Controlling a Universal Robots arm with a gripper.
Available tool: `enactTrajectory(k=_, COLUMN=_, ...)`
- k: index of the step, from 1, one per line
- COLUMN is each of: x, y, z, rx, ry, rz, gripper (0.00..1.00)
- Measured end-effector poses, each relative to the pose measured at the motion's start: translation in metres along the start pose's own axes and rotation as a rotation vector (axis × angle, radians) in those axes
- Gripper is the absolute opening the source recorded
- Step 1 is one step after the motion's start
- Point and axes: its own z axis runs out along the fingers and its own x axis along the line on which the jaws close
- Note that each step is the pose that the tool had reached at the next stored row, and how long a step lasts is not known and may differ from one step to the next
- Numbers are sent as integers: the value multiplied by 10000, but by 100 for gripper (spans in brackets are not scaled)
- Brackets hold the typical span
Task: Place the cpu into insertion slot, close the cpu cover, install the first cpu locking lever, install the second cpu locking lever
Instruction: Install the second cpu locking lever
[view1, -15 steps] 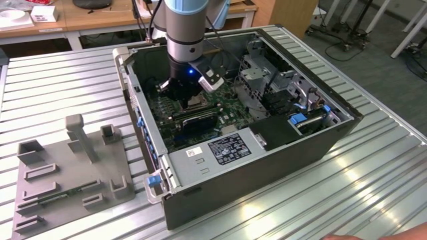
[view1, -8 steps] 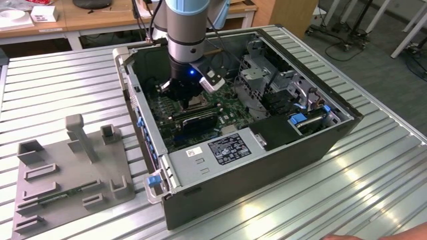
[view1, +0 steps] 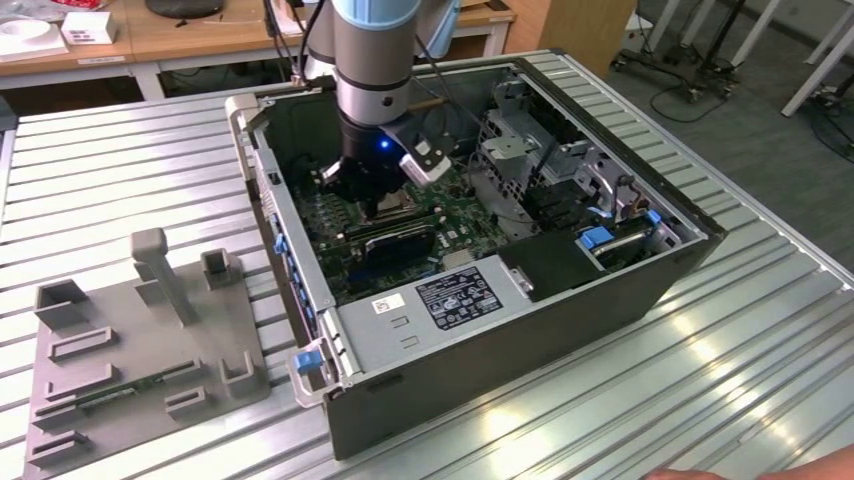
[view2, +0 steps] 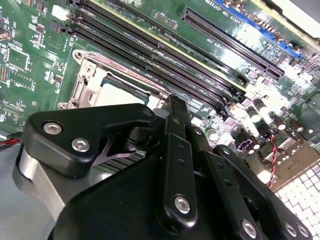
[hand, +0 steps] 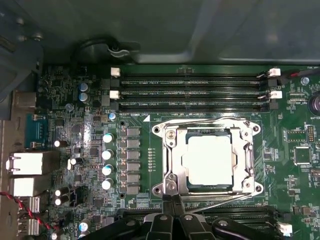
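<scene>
Already the small square chip with the pale silvery-tan metal top, the cpu (hand: 207, 161), lies flat in the insertion slot (hand: 207, 131), the black square socket amid the green circuit board (hand: 75, 150). The cpu cover (hand: 246, 155), a thin silvery metal frame with a cut-out centre, appears to lie down over the chip's edges, so by my reading steps 1 and 2 are done. A thin wire lever (hand: 227, 202) runs slanted along the socket's near side, seemingly not yet hooked; I judge the first locking lever to be the step in hand. That move calls for catching the slim wire cleanly, pressing it down and tucking it under its catch without scraping the board.

The black pincer (hand: 172, 200) sits just beside the socket's edge, its 2 fingertips drawn close together at the frame, with no clear gap between them; whether they pinch the lever or merely press on it, I cannot tell. In the second wrist view the pincer (view2: 172, 102) points at the cover's edge, with the cpu (view2: 115, 92) just beyond it.

In the exterior view the arm reaches down into the open dark computer case (view1: 561, 300), which rests on the ribbed metal desk (view1: 694, 400).
</scene>
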Motion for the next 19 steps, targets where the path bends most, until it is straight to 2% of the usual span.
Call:
enactTrajectory(k=8, x=-1, y=-44, z=-5, rx=-12, ry=1, rz=1, gripper=11)
enactTrajectory(k=12, x=-1, y=-45, z=-4, rx=-14, ry=1, rz=1, gripper=11)
enactTrajectory(k=19, x=0, y=-48, z=31, rx=-14, ry=-10, rz=0, gripper=11)
